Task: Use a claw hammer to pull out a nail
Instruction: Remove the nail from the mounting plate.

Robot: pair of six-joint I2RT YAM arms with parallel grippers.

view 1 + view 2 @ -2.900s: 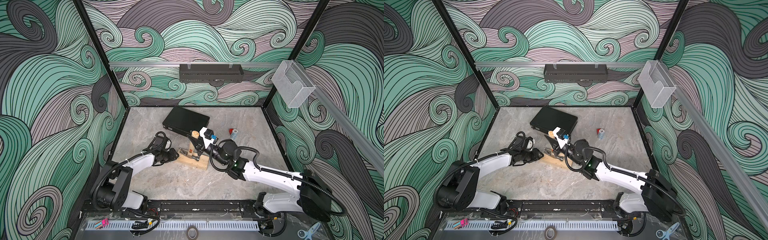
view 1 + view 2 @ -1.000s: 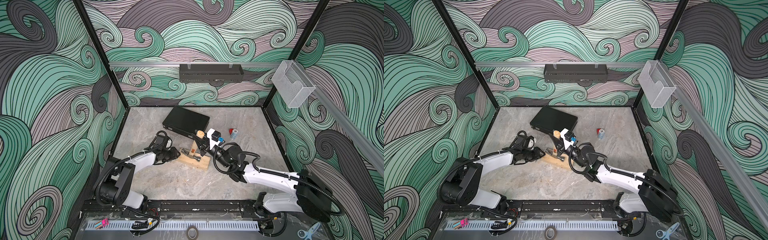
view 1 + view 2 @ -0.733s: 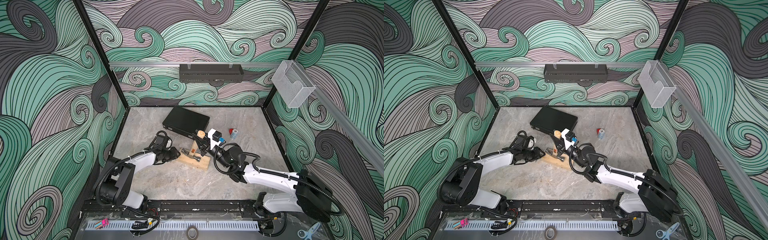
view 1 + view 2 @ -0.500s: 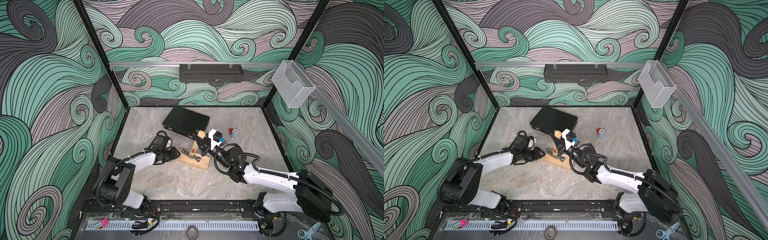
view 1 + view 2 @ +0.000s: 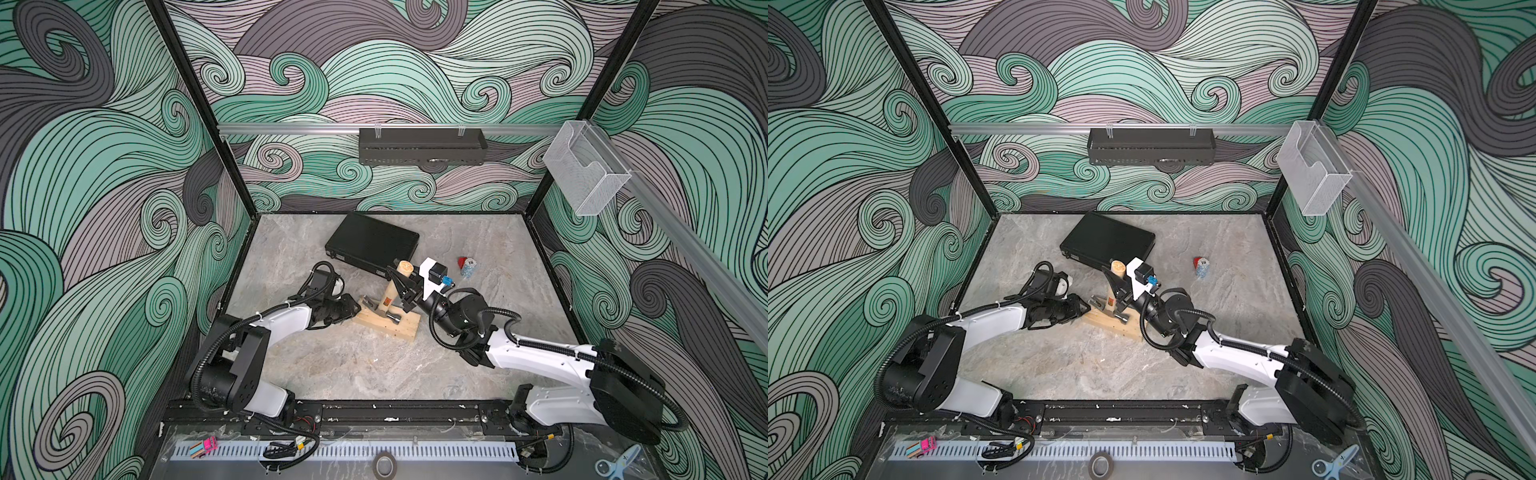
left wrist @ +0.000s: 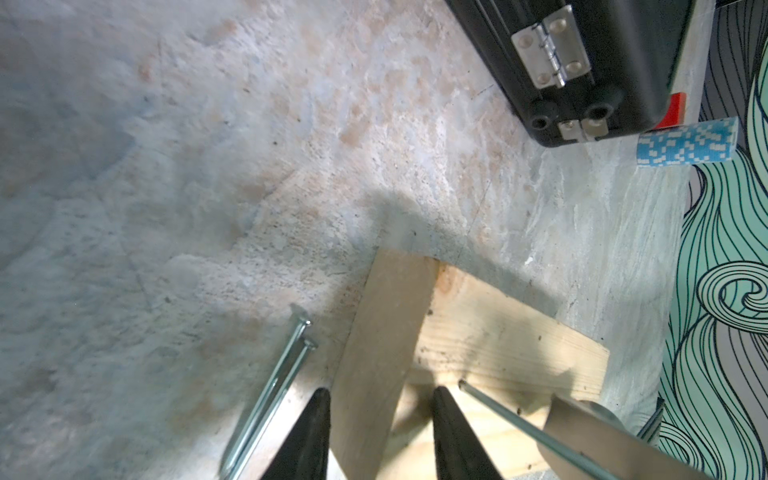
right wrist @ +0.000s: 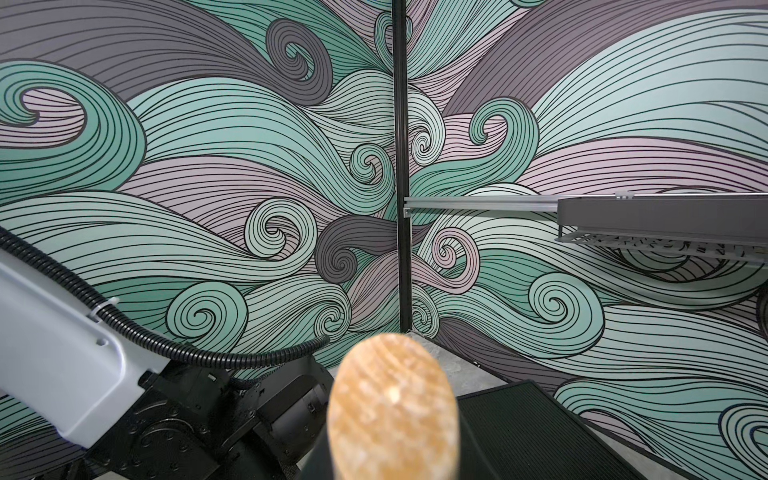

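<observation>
- Clamps right gripper (image 5: 401, 289) tight on hammer (image 5: 388, 297) handle, near its free end.
- Rests hammer head on block (image 5: 388, 328) at middle of table (image 5: 353, 365), handle tilted up toward far right.
- Keeps left gripper at block's left end, jaws part open.
- Shows nail (image 6: 519, 424) slanting out of block; can't tell claw contact.
- Shows two loose nails (image 6: 274, 390) just beside block.
- Has case (image 5: 372, 245) just beyond hammer, chips (image 5: 468, 270) to its right.

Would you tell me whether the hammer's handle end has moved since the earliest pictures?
Yes. In a top view the hammer handle has tipped rightward along the near edge of the black case, toward the chip stack.
</observation>
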